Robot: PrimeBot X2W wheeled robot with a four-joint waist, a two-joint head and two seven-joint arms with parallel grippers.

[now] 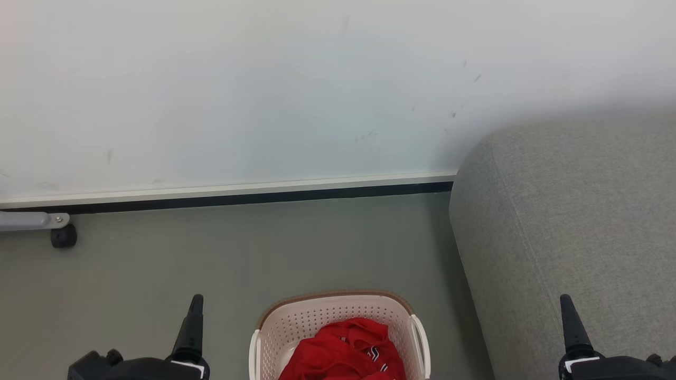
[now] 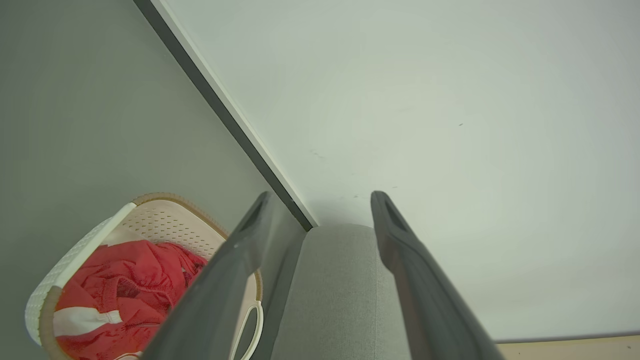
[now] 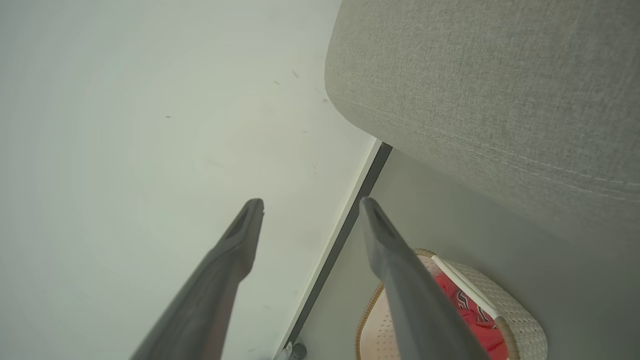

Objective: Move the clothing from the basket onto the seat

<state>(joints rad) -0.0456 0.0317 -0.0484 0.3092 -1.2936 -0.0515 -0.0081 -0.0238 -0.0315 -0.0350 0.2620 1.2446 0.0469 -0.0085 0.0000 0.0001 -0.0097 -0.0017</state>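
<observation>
Both claws wide open and empty; the clothing (image 1: 343, 353) sits in the basket (image 1: 317, 319).

The left claw (image 2: 321, 196) and the right claw (image 3: 311, 201) hang in the air with their fingers spread fully apart, grasping nothing and touching nothing. The red clothing lies bunched inside the cream basket. The basket stands on the grey floor (image 1: 264, 248), between the two claws in the head view, near the rounded end of the grey seat (image 1: 570, 221).
</observation>
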